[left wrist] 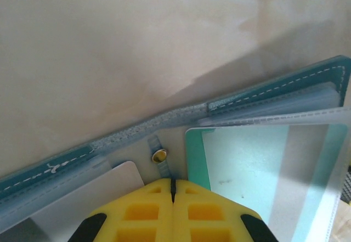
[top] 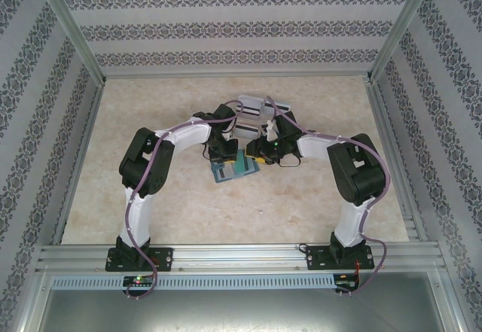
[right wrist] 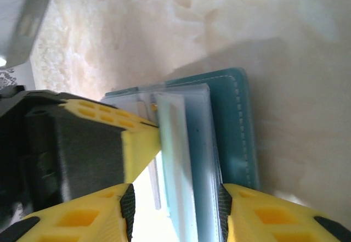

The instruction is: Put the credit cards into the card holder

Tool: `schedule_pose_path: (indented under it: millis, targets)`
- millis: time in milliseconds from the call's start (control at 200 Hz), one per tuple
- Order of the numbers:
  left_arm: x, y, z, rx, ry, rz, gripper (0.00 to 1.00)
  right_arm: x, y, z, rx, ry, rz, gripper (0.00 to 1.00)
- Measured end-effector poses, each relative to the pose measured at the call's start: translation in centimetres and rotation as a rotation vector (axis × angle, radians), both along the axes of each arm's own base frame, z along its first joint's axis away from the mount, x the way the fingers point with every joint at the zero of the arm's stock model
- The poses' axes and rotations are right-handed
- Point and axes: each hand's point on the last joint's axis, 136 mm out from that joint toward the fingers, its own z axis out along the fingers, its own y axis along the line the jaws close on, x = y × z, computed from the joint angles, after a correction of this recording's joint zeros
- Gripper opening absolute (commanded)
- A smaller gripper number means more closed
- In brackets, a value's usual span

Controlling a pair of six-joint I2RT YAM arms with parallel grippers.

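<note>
The card holder (top: 233, 169) lies open on the table between both arms, its teal stitched cover (left wrist: 263, 91) spread flat. A teal card (left wrist: 247, 165) sits in a clear sleeve on the right half, and a white card (left wrist: 93, 190) lies on the left half. My left gripper (left wrist: 173, 183) is shut, its tips down at the spine beside a thin strap with a brass snap (left wrist: 159, 155). My right gripper (right wrist: 175, 214) is open and straddles the stack of clear sleeves (right wrist: 186, 143) standing up from the card holder (right wrist: 236, 121). The left gripper's yellow fingers (right wrist: 140, 143) touch that stack's edge.
Several white-grey cards (top: 256, 108) lie just behind the grippers, one seen as a grey card (right wrist: 22, 17) at the upper left of the right wrist view. Patterned walls and metal rails (top: 226, 257) enclose the beige table (top: 151, 211).
</note>
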Motion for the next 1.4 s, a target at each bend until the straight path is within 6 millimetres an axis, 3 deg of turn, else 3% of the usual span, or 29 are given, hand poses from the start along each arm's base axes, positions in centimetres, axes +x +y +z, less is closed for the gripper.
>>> schedule_pose_path:
  millis: [175,555,1404]
  targets:
    - [-0.1,-0.2,0.0,-0.012,0.004,-0.003,0.00,0.3,0.1,1.5,0.010,-0.036,0.006,0.47]
    - [-0.1,-0.2,0.0,-0.012,0.004,-0.003,0.00,0.1,0.0,1.3,0.004,-0.023,0.006,0.47]
    - [0.0,-0.2,0.0,-0.012,0.004,-0.003,0.00,-0.4,0.0,-0.9,-0.043,0.007,0.016,0.47]
